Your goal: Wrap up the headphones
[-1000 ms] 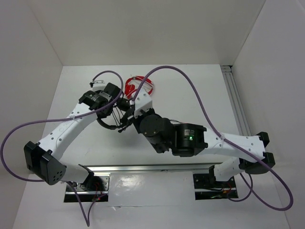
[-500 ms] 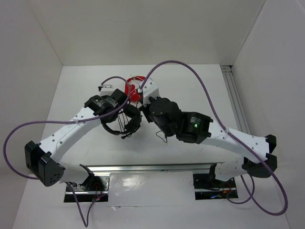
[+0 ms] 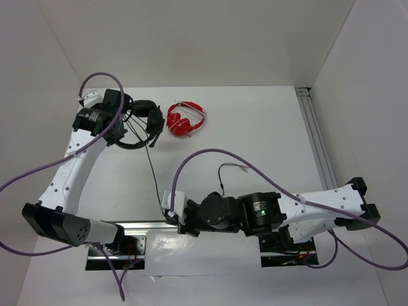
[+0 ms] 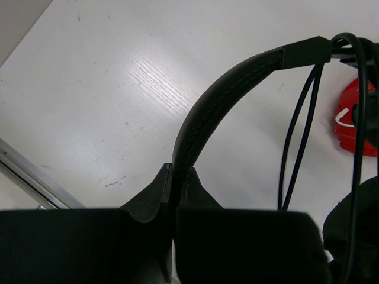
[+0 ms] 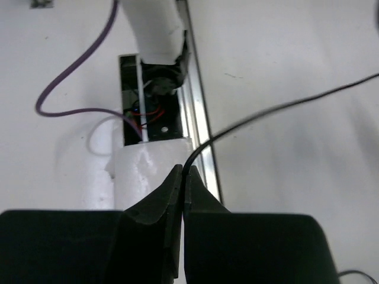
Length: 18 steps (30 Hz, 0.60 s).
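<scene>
The black headphones (image 3: 139,121) hang at the far left of the table, held up by my left gripper (image 3: 120,113). In the left wrist view that gripper (image 4: 177,173) is shut on the thin headband (image 4: 237,77), with loops of cable (image 4: 302,130) beside it. The thin black cable (image 3: 153,172) runs straight from the headset down to my right gripper (image 3: 166,208) near the front rail. In the right wrist view that gripper (image 5: 183,173) is shut on the cable (image 5: 278,108). A loose cable end (image 3: 231,167) lies mid-table.
Red headphones (image 3: 186,119) lie on the table just right of the black ones, also in the left wrist view (image 4: 352,118). The front metal rail (image 3: 210,224) and the left arm's base mount (image 5: 155,94) are close under my right gripper. White walls enclose the table.
My left arm has moved the headphones a little further left. My right arm has pulled back to the front rail, drawing the cable out straight.
</scene>
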{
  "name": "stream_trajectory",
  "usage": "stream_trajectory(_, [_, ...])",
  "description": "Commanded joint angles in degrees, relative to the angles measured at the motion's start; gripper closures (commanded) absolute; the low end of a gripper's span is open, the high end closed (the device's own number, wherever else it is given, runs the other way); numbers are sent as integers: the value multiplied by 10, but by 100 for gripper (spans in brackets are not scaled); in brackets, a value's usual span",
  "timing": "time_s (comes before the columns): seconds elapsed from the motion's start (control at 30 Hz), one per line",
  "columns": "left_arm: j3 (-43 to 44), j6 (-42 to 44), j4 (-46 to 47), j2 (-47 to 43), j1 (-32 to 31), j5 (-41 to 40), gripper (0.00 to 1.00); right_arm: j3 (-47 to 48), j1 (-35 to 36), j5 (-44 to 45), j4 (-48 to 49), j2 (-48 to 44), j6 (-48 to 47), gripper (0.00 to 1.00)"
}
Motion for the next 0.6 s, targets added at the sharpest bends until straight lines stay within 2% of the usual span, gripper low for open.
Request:
stream_trajectory(0.0, [37, -61, -18, 16, 3, -19, 100, 43, 37, -27, 71, 17, -6, 100])
stream_trajectory(0.07, [37, -44, -18, 21, 3, -12, 100, 64, 47, 5, 64, 30, -22, 100])
stream_trajectory(0.13, [8, -59, -23, 21, -11, -43, 100, 94, 47, 19, 56, 41, -28, 100])
stream_trajectory(0.23, [-47, -54, -4, -7, -11, -37, 100, 115, 47, 24, 56, 41, -43, 100])
stream_trajectory(0.27, [-58, -47, 8, -13, -11, -24, 100, 121, 47, 63, 56, 41, -54, 100])
stream_trajectory(0.37, [-101, 6, 51, -54, -16, 11, 100, 111, 47, 166, 56, 35, -72, 100])
stream_trajectory(0.4, [-114, 51, 70, -68, -16, 24, 100, 106, 40, 216, 56, 23, -86, 100])
stream_trajectory(0.47, [-148, 97, 111, -98, -27, 54, 100, 100, -4, 263, 56, 17, -91, 100])
stream_trajectory(0.5, [-160, 136, 135, -129, -27, 113, 100, 94, -20, 303, 50, 10, -98, 100])
stream_trajectory(0.57, [-187, 201, 152, -149, -54, 153, 100, 89, -59, 339, 56, 10, -109, 100])
